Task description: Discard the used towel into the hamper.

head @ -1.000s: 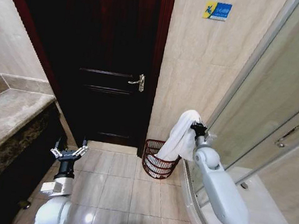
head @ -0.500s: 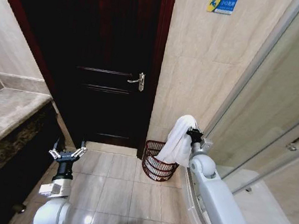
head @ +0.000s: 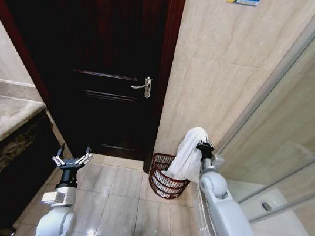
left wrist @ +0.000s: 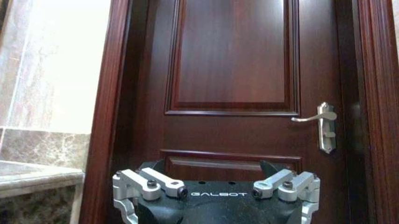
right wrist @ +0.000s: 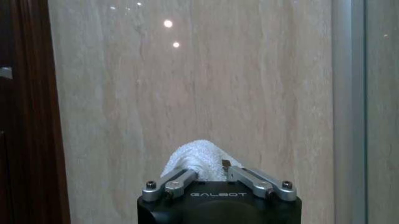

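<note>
Up by the tiled wall (head: 211, 73), the right gripper (head: 203, 147) has its jaws closed on the white towel (head: 187, 155), which drapes down over the hamper (head: 166, 177). That hamper stands on the floor (head: 116, 195) in the corner between door (head: 113, 58) and shower glass (head: 286, 131). Low on the left, the left gripper (head: 71, 162) idles with jaws spread, facing the door.
</note>
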